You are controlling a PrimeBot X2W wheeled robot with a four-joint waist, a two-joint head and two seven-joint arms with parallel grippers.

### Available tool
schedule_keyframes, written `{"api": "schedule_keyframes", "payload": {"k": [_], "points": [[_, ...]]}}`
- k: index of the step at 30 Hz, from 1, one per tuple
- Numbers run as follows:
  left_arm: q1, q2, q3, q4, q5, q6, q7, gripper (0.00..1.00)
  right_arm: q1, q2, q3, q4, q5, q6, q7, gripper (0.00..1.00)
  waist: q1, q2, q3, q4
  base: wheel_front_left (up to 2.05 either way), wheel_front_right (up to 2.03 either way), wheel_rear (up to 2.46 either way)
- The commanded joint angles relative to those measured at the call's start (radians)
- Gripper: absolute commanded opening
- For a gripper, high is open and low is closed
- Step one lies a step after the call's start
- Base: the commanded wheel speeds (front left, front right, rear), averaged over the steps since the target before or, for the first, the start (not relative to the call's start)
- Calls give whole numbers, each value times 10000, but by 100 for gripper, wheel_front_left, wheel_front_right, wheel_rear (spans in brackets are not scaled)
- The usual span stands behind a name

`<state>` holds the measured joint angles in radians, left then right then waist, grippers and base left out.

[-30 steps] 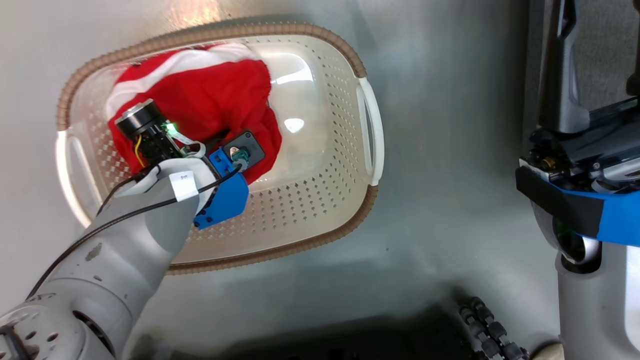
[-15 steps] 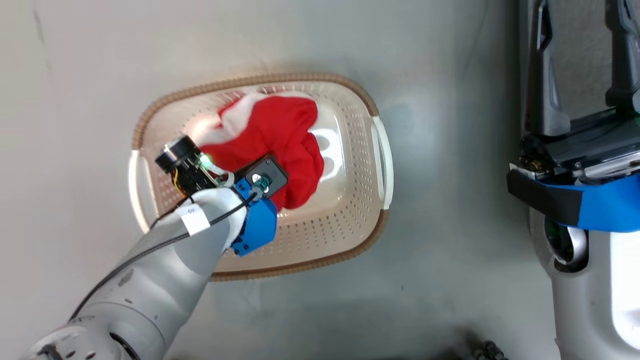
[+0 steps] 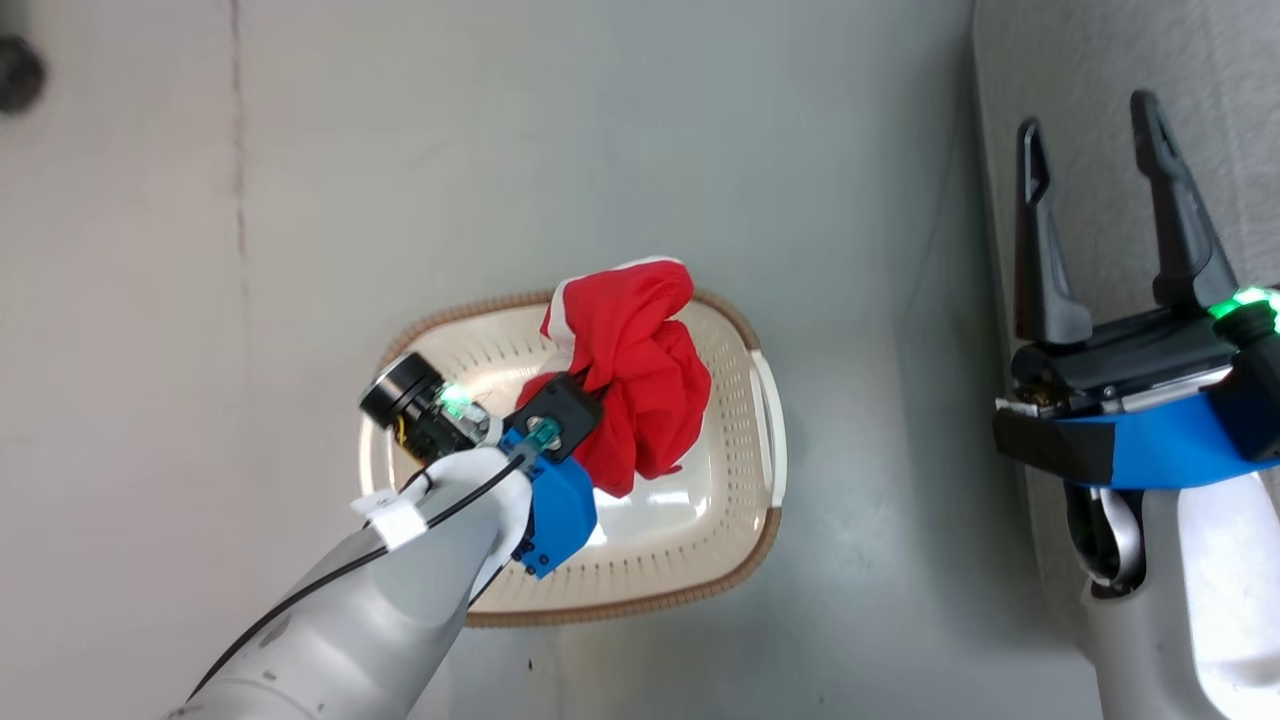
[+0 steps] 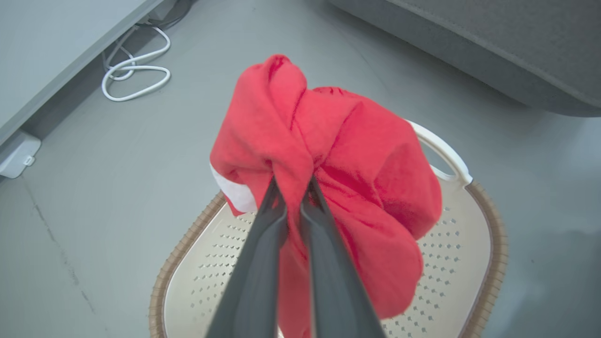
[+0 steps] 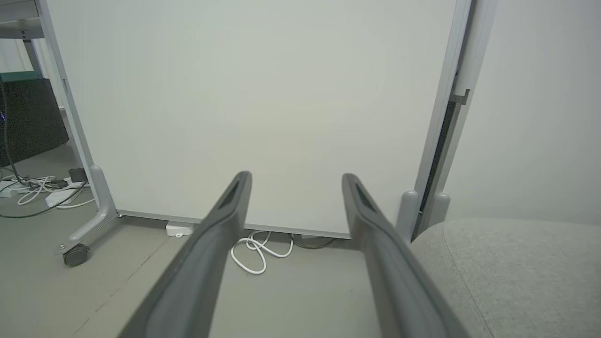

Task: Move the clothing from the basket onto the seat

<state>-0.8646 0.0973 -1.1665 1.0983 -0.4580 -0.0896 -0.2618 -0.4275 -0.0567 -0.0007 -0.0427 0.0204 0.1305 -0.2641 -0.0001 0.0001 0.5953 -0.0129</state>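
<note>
The red clothing (image 4: 338, 155) hangs in a bunch over the basket (image 4: 498, 244), with one fold pinched between the pressed-together fingers of the left gripper (image 4: 292, 180). The step in hand seems to be the carry. Next, I think, the arm must swing right toward the grey seat (image 3: 1240, 120), keeping the loose cloth off the rim. The right gripper (image 3: 1088, 112) stands spread and empty over the seat.

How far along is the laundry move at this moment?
Done: the grab; the left pincer is shut on the red clothing. In hand: the bunch hangs above the basket. Left: carrying it over to the seat, whose visible part is bare; the right pincer is open, empty.
</note>
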Motion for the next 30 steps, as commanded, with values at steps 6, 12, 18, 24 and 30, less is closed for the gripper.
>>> {"api": "schedule_keyframes", "payload": {"k": [6, 12, 18, 24, 30], "points": [[986, 509, 1032, -1399, 128, 370, -45, 0, 655, -63, -56, 401, 90, 3, -4, 100, 1, -1, -1776, 270, 0, 0, 0], [1629, 758, 1959, -2503, 433, 562, -45, 0, 1124, -49, -128, 655, 143, 5, -4, 100, 1, -1, -2615, 435, 0, 0, 0], [2057, 863, 2883, -3536, 827, 631, -45, 0, 1477, -37, -151, 859, 254, 5, -4, 100, 1, -1, -3236, 578, 0, 0, 0], [2381, 894, 3772, -4686, 1264, 605, -46, 0, 1730, -19, -75, 1014, 367, 3, -4, 100, 1, -1, -3711, 643, 0, 0, 0], [2602, 836, 4384, -5566, 1742, 484, -46, 0, 1941, 8, 2, 1088, 437, 5, -4, 100, 1, -1, -4090, 638, 0, 0, 0]]}}
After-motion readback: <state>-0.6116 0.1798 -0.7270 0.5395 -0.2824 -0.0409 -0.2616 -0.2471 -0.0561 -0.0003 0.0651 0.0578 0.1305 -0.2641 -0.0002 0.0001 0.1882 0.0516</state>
